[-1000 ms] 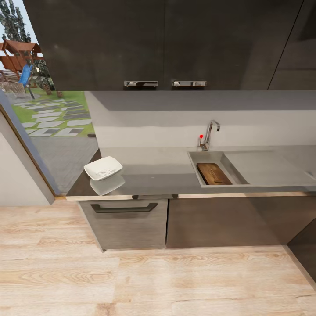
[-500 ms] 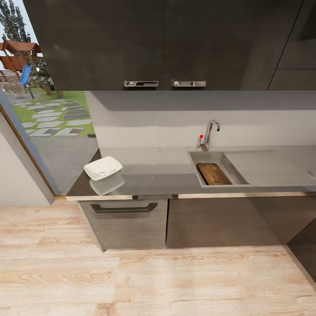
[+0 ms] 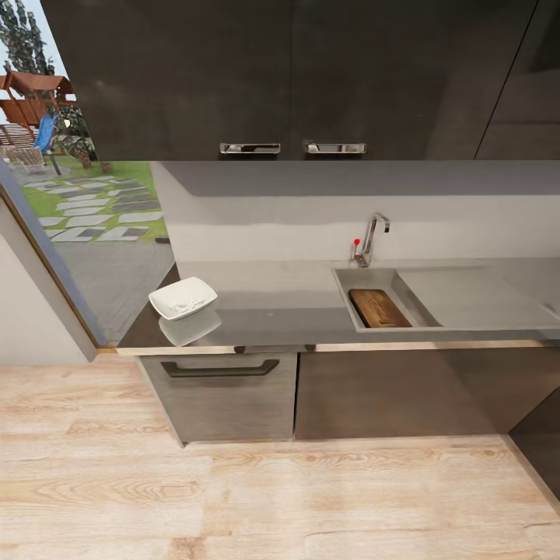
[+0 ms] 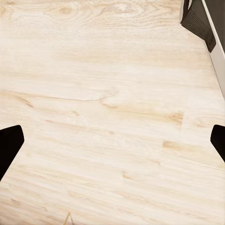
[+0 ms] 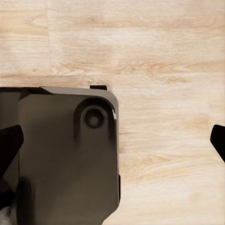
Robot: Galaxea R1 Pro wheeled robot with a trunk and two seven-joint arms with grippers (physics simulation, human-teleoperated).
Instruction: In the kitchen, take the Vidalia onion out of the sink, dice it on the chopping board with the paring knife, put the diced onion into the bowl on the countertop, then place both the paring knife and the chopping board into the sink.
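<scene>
The left gripper (image 4: 112, 140) hangs over pale wooden plank floor (image 4: 103, 103), its two black fingertips (image 4: 9, 143) wide apart; a dark ribbed object (image 4: 197, 21) sits at one corner.

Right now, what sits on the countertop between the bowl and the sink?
Nothing: in the head view the glossy countertop is bare between the white bowl and the sink, showing only reflections.

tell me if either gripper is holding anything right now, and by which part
Nothing is held. The left gripper and the right gripper both have their dark fingers spread wide apart, with pale wooden floor between them.
</scene>
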